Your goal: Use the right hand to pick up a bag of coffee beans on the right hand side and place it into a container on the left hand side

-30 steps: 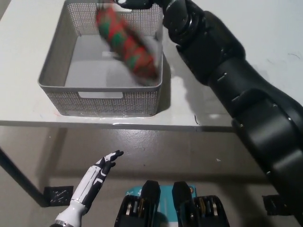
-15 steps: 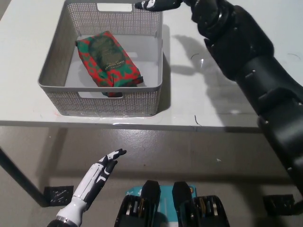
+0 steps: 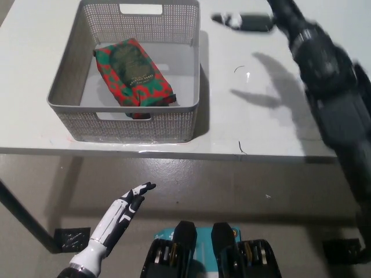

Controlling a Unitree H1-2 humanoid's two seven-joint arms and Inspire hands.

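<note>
A red and green bag of coffee beans (image 3: 134, 76) lies flat inside the grey mesh container (image 3: 69, 81) on the left part of the white table. My black right hand (image 3: 243, 21) is blurred by motion near the table's far edge, to the right of the container, holding nothing, its fingers stretched out. My white left hand (image 3: 123, 209) rests below the table's front edge at lower left, fingers extended and empty.
The white table (image 3: 255, 121) spreads to the right of the container, crossed by my right arm (image 3: 330, 98). Grey floor lies below the table's front edge. A dark table leg (image 3: 23, 217) runs at lower left.
The bag dropped from my right hand into the container and settled flat. My right arm has pulled away to the right, clear of the container. The left hand has stayed still.
</note>
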